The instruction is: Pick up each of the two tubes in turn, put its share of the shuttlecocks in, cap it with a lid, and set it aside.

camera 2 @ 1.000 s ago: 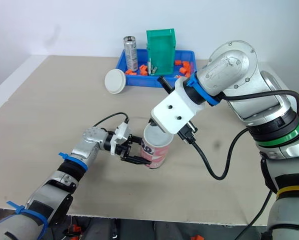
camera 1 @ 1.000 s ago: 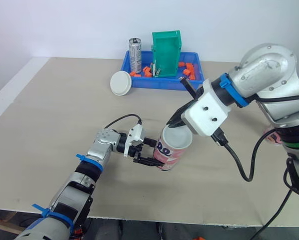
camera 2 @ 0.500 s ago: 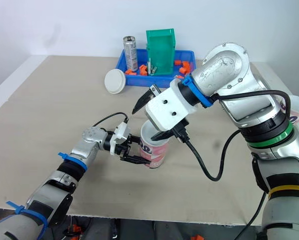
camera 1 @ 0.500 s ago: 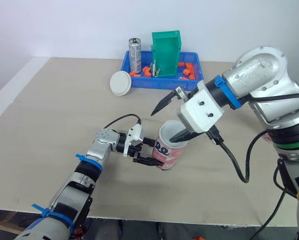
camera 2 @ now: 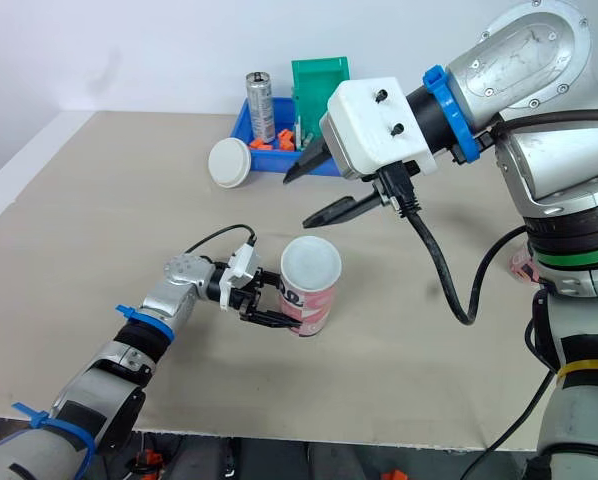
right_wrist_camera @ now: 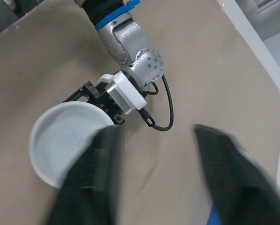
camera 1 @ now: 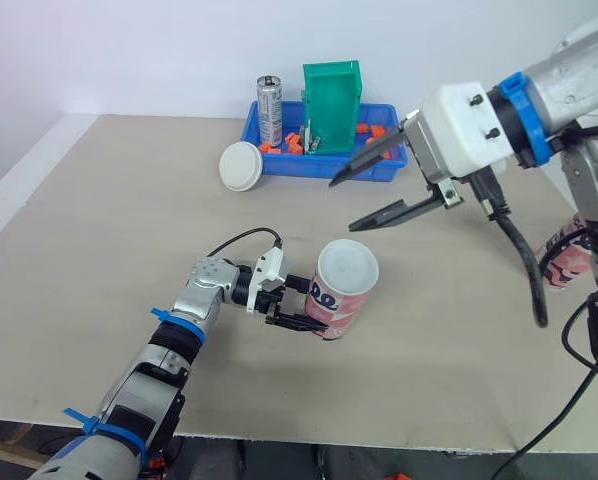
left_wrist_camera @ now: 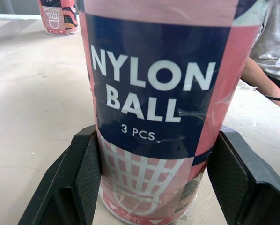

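Progress looks short of halfway: the first tube (left_wrist_camera: 154,108) stands open, without a lid, on the table (camera 1: 99,220), your left gripper (camera 1: 304,306) clamped round it, your right gripper (camera 1: 344,205) hangs open and empty above, and capping it and setting it aside plus the second tube (camera 1: 566,255) remains

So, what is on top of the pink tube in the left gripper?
No lid sits on the tube; it is open at the top, and the white lid still lies by the blue tray.

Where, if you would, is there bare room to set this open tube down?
The beige table's left half, between the white round lid and the near edge, is bare; so is the stretch right of the open pink tube. The blue tray crowds the back; another pink tube stands far right.
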Robot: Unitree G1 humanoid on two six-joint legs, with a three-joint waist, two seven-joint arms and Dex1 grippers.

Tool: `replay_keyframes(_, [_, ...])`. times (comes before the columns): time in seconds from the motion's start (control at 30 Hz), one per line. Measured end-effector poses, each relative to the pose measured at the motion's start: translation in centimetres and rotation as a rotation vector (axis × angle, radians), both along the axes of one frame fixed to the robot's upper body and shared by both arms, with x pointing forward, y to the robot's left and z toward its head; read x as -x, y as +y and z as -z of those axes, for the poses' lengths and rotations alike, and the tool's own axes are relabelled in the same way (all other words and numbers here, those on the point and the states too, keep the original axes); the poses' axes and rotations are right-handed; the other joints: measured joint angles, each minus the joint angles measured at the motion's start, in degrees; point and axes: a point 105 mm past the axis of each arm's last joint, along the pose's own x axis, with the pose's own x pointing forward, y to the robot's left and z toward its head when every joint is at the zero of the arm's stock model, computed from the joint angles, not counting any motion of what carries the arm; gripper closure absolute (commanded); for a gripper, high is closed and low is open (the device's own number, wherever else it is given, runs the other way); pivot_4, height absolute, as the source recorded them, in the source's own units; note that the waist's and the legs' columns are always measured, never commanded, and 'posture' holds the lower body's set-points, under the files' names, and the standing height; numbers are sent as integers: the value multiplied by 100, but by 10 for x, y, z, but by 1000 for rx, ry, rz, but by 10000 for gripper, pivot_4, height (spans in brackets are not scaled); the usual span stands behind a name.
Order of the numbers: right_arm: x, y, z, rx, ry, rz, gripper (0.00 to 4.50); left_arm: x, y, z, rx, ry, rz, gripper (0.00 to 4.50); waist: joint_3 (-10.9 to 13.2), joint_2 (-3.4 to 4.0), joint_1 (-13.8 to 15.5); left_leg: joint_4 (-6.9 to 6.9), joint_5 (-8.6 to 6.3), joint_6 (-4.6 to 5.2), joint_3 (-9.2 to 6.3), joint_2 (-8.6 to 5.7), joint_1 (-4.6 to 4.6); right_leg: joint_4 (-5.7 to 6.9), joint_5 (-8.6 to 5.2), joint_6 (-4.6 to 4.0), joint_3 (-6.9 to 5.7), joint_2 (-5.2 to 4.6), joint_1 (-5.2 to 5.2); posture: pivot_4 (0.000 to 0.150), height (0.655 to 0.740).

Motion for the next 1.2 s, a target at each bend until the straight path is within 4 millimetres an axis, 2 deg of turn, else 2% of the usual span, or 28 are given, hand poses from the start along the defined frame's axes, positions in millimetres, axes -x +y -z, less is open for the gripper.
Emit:
replay_keyframes(0.1, [0,-1,9,4,33,0,44760,0,0,0,0,0,0,14181,0,0,0,0,0,0,2,0,-1,0,0,1,1,0,0,1500,7362])
replay_keyframes(0.43, [-14,-1,40,106,16,51,44760,0,0,0,0,1,0,14181,0,0,1,0,0,0,1,0,-1,0,1,2,0,0,-2,1500,7362])
replay_keyframes(0.6, [-16,0,47,141,2,41,44760,0,0,0,-1,2,0,14181,0,0,0,1,0,0,0,0,-1,0,1,2,-2,1,-1,1500,7362])
replay_keyframes(0.73, [-17,-1,64,205,-3,19,44760,0,1,0,-2,2,-1,14181,0,0,0,0,0,0,0,0,0,0,0,2,-2,1,-1,1500,7362])
replay_keyframes(1.2, [-19,4,72,283,-97,-48,44760,-1,2,2,-18,3,-9,14181,-21,-27,-1,1,0,0,0,3,12,0,4,-1,-2,3,7,1500,7362])
